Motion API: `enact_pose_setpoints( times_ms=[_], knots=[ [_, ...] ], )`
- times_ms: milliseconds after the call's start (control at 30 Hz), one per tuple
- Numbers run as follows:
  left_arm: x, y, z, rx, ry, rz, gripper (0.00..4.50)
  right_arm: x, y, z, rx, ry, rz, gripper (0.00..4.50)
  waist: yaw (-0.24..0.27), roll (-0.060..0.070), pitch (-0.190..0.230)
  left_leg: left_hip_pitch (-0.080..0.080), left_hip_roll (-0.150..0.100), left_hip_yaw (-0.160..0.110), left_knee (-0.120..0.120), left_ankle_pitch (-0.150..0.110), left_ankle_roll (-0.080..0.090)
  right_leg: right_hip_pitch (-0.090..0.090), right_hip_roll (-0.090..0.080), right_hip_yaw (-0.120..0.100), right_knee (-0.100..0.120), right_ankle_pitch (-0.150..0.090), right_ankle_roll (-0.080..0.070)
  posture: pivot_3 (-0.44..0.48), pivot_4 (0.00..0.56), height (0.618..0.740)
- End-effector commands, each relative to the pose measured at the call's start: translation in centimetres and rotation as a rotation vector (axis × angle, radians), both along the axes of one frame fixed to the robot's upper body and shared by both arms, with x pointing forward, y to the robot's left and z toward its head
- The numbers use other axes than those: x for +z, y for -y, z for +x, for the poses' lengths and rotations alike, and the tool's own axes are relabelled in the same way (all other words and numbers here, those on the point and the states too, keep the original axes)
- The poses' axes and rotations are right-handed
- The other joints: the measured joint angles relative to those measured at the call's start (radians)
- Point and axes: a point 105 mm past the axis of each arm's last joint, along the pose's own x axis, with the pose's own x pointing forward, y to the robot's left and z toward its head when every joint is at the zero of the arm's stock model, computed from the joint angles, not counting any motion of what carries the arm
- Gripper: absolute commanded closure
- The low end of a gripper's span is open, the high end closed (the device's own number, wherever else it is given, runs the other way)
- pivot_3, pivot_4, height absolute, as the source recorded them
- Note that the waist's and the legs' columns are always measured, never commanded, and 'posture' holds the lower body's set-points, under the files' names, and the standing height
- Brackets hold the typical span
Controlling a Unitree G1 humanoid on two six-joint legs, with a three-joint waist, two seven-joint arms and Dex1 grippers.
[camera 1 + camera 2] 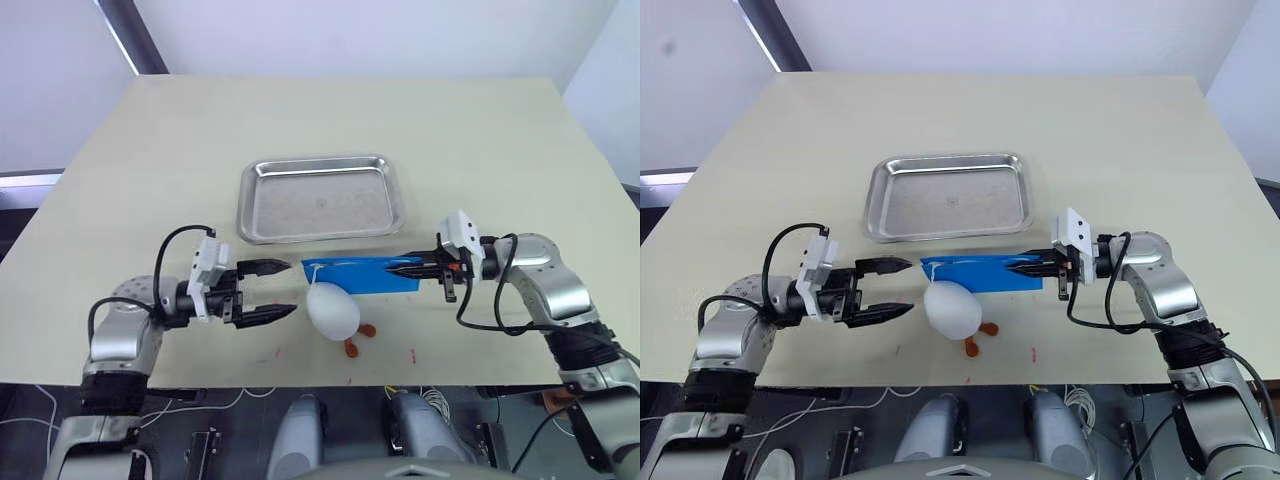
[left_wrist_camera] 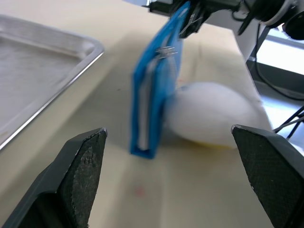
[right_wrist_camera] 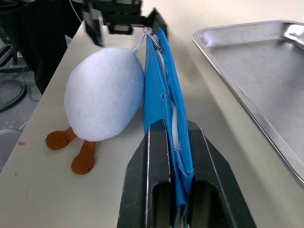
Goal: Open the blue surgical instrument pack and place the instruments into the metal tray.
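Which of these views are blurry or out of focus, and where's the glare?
Left wrist view: the blue surgical instrument pack and the egg-shaped toy look soft, while the left end effector's fingers are sharp. Right wrist view: the pack and toy are crisp, and the metal tray carries bright reflections. Left eye view: evenly lit, with mild sheen on the tray's rim.

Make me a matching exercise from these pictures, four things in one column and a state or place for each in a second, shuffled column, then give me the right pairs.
Things
1. blue surgical instrument pack
2. metal tray
3. left gripper
4. egg-shaped toy

States or places
A. open, its fingers spread with nothing between them
B. empty, on the table beyond the pack
C. white with orange feet, touching the pack's near side
D. standing on edge, one end clamped in the right gripper

Pairs: 1-D, 2-B, 3-A, 4-C
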Motion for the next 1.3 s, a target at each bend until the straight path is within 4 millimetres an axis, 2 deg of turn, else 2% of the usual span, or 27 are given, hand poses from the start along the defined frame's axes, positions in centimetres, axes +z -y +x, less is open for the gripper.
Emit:
enact_pose_setpoints(
  times_ms=[33, 200, 600, 700, 867, 933, 967, 1200, 1300],
  knots=[
    [0.2, 1.1, -0.9, -0.006, -0.017, -0.023, 0.05, 0.5, 0.0, 0.0, -0.004, 0.029, 0.018, 4.5, 0.0, 0.0, 0.0, 0.0, 0.0, 0.0, 0.0, 0.0, 0.0, 0.0, 0.0, 0.0, 0.0, 0.0, 0.0, 0.0, 0.15, 0.74],
    [-0.8, 2.7, -1.7, 0.017, -0.073, -0.048, 0.05, 0.6, -0.1, 0.1, -0.007, 0.032, 0.021, 4.5, 0.0, 0.0, 0.0, 0.0, 0.0, 0.0, 0.0, 0.0, 0.0, 0.0, 0.0, 0.0, 0.0, 0.0, 0.0, 0.0, 0.15, 0.74],
    [-2.4, 4.4, -1.1, 0.066, -0.102, -0.078, 0.05, 0.6, -0.2, 0.2, -0.014, 0.036, 0.027, 4.5, 0.0, 0.0, 0.0, 0.0, 0.0, 0.0, 0.0, 0.0, 0.0, 0.0, 0.0, 0.0, 0.0, 0.0, 0.0, 0.0, 0.15, 0.74],
    [-2.6, 4.7, -1.4, 0.054, -0.098, -0.081, 0.91, 0.5, -0.2, 0.2, -0.016, 0.034, 0.026, 4.5, 0.0, 0.0, 0.0, 0.0, 0.0, 0.0, 0.0, 0.0, 0.0, 0.0, 0.0, 0.0, 0.0, 0.0, 0.0, 0.0, 0.15, 0.74],
    [-2.7, 4.4, -1.2, 0.078, -0.087, -0.076, 3.35, 0.5, -0.2, 0.1, -0.019, 0.032, 0.028, 4.5, 0.0, 0.0, 0.0, 0.0, 0.0, 0.0, 0.0, 0.0, 0.0, 0.0, 0.0, 0.0, 0.0, 0.0, 0.0, 0.0, 0.15, 0.74],
    [-2.7, 4.3, -1.2, 0.085, -0.083, -0.074, 4.21, 0.4, -0.2, 0.1, -0.02, 0.032, 0.028, 4.5, 0.0, 0.0, 0.0, 0.0, 0.0, 0.0, 0.0, 0.0, 0.0, 0.0, 0.0, 0.0, 0.0, 0.0, 0.0, 0.0, 0.15, 0.74],
    [-2.6, 4.1, -1.1, 0.09, -0.081, -0.072, 4.46, 0.4, -0.2, 0.1, -0.021, 0.032, 0.029, 4.5, 0.0, 0.0, 0.0, 0.0, 0.0, 0.0, 0.0, 0.0, 0.0, 0.0, 0.0, 0.0, 0.0, 0.0, 0.0, 0.0, 0.15, 0.74],
    [-1.3, 1.4, -1.5, 0.11, -0.071, -0.029, 4.46, 0.5, 0.1, 0.2, -0.03, 0.036, 0.035, 4.5, -0.001, 0.0, 0.0, 0.001, 0.0, 0.0, 0.0, 0.0, 0.0, 0.0, 0.0, 0.0, 0.0, 0.0, 0.0, 0.0, 0.15, 0.74],
    [-0.5, -1.0, -1.4, 0.142, -0.056, 0.018, 4.46, 0.5, 0.3, 0.2, -0.034, 0.038, 0.035, 4.5, -0.001, 0.0, 0.0, 0.001, 0.0, 0.0, 0.0, 0.0, 0.0, 0.0, 0.0, 0.0, 0.0, 0.0, 0.0, 0.0, 0.15, 0.74]
  ],
)
